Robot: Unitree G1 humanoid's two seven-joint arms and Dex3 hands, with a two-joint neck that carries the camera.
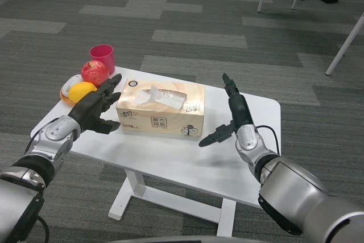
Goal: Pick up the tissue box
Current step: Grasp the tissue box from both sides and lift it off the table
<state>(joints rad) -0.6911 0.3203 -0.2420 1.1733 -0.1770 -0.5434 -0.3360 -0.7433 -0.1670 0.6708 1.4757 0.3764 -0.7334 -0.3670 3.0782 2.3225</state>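
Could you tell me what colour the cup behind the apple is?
The cup is pink-red, head view.

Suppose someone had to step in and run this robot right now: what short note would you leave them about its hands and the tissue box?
Left hand: open, fingers spread, right at the left end of the tissue box; whether it touches is unclear.
Right hand: open, a clear gap from the box's right end.
Tissue box: flat on the white table, between both hands.
Beside the left hand: an apple, a yellow fruit, a pink cup.
Done: hands placed on either side.
Left: close both hands onto the box ends, then lift.
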